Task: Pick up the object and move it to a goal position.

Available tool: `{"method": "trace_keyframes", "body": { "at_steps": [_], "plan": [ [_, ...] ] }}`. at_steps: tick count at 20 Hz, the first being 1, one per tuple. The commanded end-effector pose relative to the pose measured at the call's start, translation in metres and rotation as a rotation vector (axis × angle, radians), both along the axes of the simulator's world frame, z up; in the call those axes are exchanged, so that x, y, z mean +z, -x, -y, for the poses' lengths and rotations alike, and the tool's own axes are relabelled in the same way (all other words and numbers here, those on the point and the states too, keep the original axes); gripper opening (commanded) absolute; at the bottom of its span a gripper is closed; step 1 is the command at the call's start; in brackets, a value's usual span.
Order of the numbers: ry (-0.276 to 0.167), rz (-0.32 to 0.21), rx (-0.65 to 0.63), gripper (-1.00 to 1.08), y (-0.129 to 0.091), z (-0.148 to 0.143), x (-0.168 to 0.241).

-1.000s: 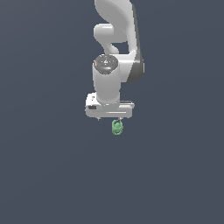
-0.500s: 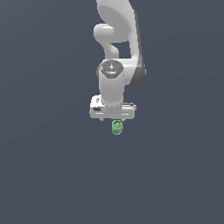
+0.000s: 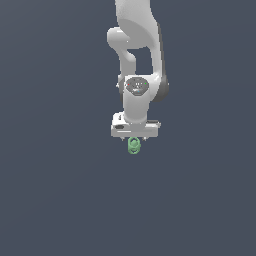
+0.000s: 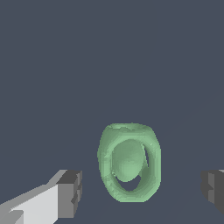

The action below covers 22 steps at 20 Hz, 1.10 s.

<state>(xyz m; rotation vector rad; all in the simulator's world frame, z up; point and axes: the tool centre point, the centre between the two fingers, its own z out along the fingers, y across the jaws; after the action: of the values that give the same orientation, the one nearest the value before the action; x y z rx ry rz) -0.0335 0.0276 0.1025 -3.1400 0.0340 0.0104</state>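
The object (image 3: 134,146) is a tiny light-green lumpy piece like two stacked rings, sitting just under the white hand in the exterior view. My gripper (image 3: 134,142) points straight down over it. In the wrist view the object (image 4: 129,168) lies between the two dark fingertips (image 4: 70,194), with a clear gap on each side. The gripper (image 4: 142,192) is open and touches nothing. In the exterior view the fingers are mostly hidden behind the hand and the object.
A uniform dark grey-blue surface (image 3: 60,200) fills both views. The white arm (image 3: 137,45) rises behind the hand toward the top of the exterior view. No other objects show.
The hand has turned at the wrist and shifted slightly toward the exterior view's right, centring over the object. The object has not moved.
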Motion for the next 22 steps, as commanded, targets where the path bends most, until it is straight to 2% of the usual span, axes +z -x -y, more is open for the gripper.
{"method": "trace_keyframes", "body": {
  "at_steps": [1, 10, 22],
  "plan": [
    [0.001, 0.005, 0.001, 1.00, 0.003, -0.003, -0.005],
    [0.001, 0.005, 0.003, 1.00, 0.004, -0.005, -0.012],
    [0.001, 0.006, 0.003, 1.00, 0.005, -0.005, -0.057]
  ]
}}
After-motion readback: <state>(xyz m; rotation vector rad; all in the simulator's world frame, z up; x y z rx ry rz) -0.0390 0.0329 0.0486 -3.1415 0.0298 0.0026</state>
